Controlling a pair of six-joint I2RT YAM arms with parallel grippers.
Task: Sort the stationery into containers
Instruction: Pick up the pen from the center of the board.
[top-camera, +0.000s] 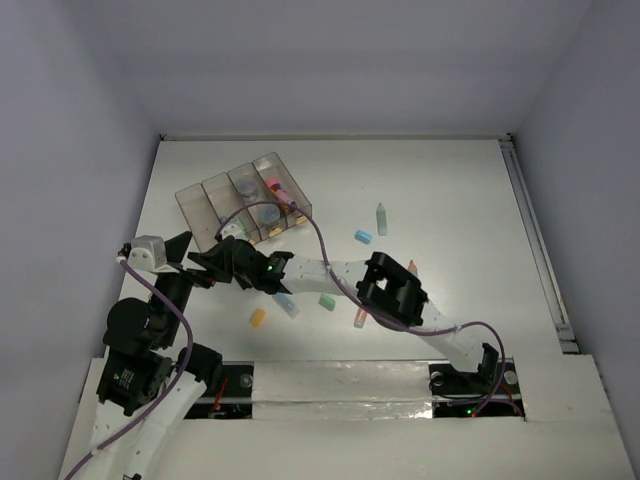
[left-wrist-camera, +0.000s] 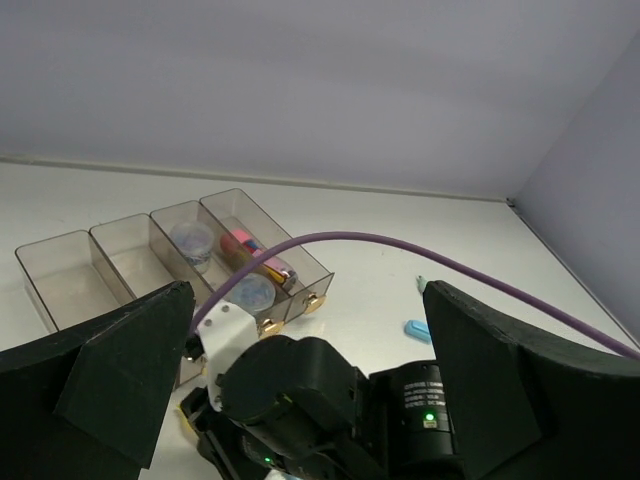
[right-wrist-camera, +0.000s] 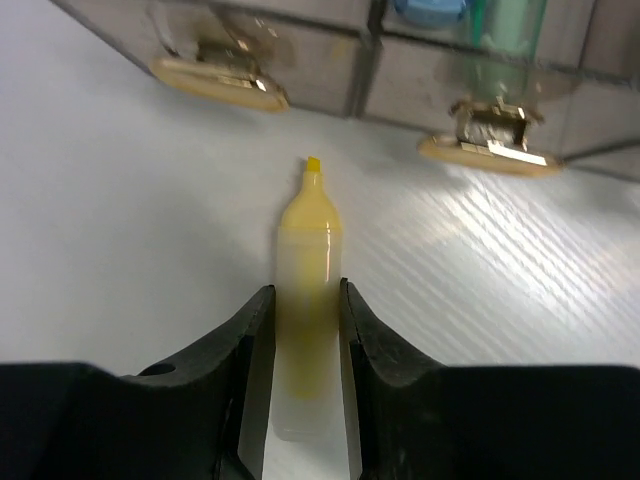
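The right gripper (right-wrist-camera: 303, 292) is clamping the yellow marker (right-wrist-camera: 310, 235): in the right wrist view both fingers are pressing against its flanks near the blunt rear end, with no gap showing on either side. The marker is lying flat on the table (right-wrist-camera: 120, 220), just short of the tray (right-wrist-camera: 330, 75) that is filling the top of that frame. Its long axis is running straight up the frame, in line with the gripper's own reach, and its chisel tip is pointing at the tray's near wall, roughly between the two gold label holders. So the grip is sitting across the short width, which is the right way to be taking it.

In the top view the right arm is stretching from lower right to just below the tray at upper left, and its wrist is hiding the marker there. The left gripper (left-wrist-camera: 308, 300) is hanging beside it with its fingers spread wide and nothing between them; its camera is looking over the right wrist toward the tray.

The right arm is plainly the nearer one. The move ahead is probably calling for a lift and a short carry up the frame, over the wall.
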